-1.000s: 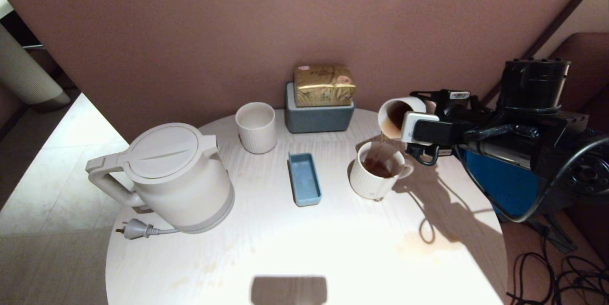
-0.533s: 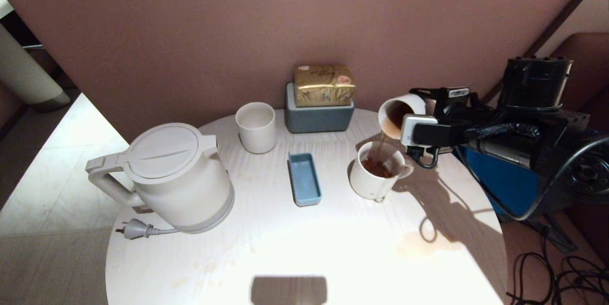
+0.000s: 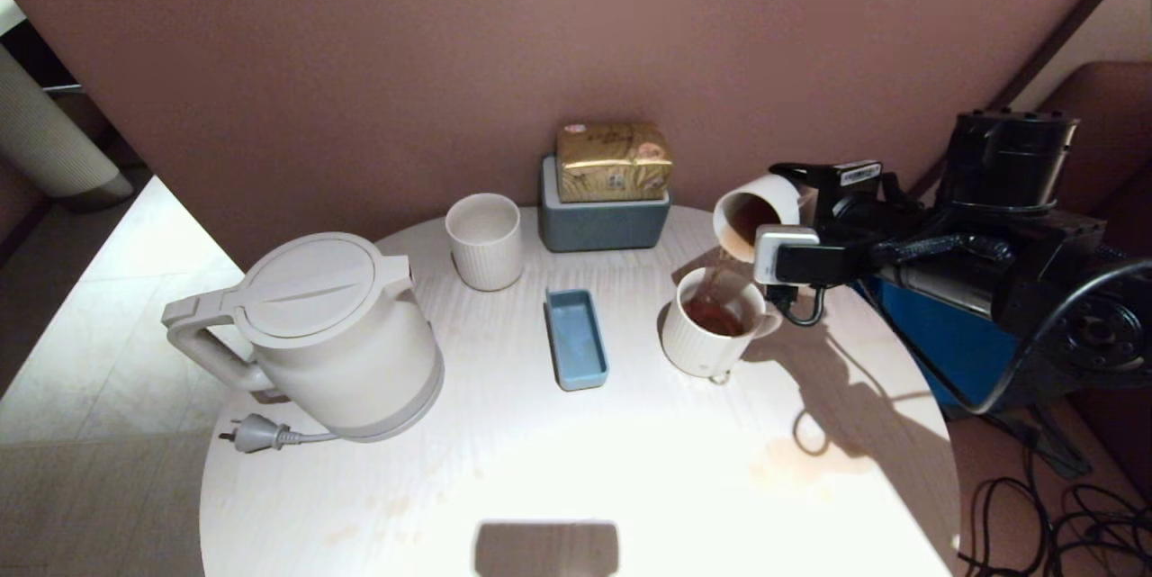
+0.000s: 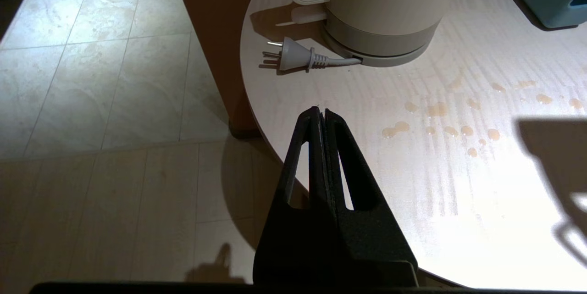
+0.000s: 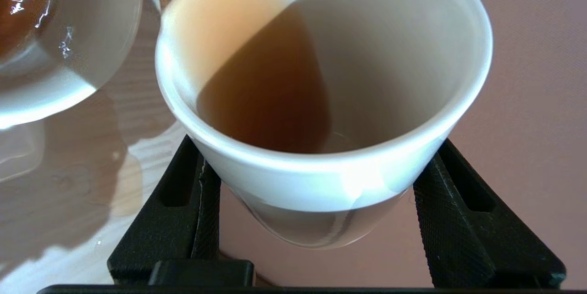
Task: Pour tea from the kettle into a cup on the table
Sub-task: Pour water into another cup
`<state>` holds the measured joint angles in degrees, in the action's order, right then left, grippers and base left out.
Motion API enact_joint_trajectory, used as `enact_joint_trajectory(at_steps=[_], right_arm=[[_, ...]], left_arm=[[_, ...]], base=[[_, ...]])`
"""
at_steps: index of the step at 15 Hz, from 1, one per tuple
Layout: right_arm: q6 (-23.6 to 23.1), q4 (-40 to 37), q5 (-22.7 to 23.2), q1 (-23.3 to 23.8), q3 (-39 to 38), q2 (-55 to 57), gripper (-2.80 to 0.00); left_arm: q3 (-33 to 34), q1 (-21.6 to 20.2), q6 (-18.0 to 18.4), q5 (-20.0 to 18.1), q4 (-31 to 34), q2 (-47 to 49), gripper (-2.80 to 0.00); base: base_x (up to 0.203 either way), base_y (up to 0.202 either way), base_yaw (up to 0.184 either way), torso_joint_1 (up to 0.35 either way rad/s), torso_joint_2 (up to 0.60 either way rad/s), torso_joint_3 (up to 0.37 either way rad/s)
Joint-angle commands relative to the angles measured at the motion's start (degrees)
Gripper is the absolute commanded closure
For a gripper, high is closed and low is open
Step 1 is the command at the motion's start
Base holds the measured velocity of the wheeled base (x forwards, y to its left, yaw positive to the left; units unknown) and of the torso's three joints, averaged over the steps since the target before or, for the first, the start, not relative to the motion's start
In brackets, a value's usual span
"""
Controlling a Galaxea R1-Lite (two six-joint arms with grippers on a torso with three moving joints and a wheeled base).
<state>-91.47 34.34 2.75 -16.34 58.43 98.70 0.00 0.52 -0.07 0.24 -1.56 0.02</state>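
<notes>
My right gripper (image 3: 781, 215) is shut on the cup (image 3: 756, 208), a smooth white tumbler held on its side above the table's (image 3: 576, 469) right part. Tea (image 3: 720, 275) runs from the cup's lip into a white mug (image 3: 711, 343) with a loop handle standing below it. In the right wrist view the black fingers (image 5: 197, 184) clamp the cup (image 5: 321, 184) on both sides, with reddish-brown tea (image 5: 270, 97) pooled inside. The off-white kettle (image 3: 333, 334) stands untouched at the table's left. My left gripper (image 4: 319, 111) is shut and empty by the table's near left edge.
A ribbed white cup (image 3: 486, 239), a blue tray (image 3: 576, 338) and a grey box (image 3: 605, 221) topped by a gold packet (image 3: 614, 161) stand mid-table. The kettle's plug (image 3: 256, 433) lies near the left edge. Tea drops (image 4: 435, 124) dot the tabletop. Cables (image 3: 1062, 523) lie on the floor at right.
The right gripper has rolled the cup a little further over, and tea keeps flowing into the mug. The kettle and the left gripper have not moved.
</notes>
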Motion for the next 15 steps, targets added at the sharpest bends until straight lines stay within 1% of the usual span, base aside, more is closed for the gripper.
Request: enact_joint_trajectory(at_steps=[1, 3, 10, 15], right_arm=[[-1.28, 0.2, 0.06, -0.01, 0.02, 0.36, 0.0], [-2.05, 0.2, 0.06, -0.01, 0.02, 0.36, 0.0], [-6.92, 0.29, -0.03, -0.22, 0.02, 0.36, 0.0], [-8.74, 0.29, -0.12, -0.72, 0.02, 0.45, 0.0]], left_arm=[[0.0, 0.0, -0.01, 0.02, -0.02, 0.05, 0.0], [0.0, 0.0, -0.01, 0.02, -0.02, -0.01, 0.0], [0.0, 0.0, -0.01, 0.02, -0.02, -0.02, 0.0], [0.0, 0.0, -0.01, 0.02, -0.02, -0.02, 0.0]], base=[[0.0, 0.0, 0.0, 0.0, 0.0, 0.0], [0.0, 0.0, 0.0, 0.0, 0.0, 0.0], [0.0, 0.0, 0.0, 0.0, 0.0, 0.0], [0.0, 0.0, 0.0, 0.0, 0.0, 0.0]])
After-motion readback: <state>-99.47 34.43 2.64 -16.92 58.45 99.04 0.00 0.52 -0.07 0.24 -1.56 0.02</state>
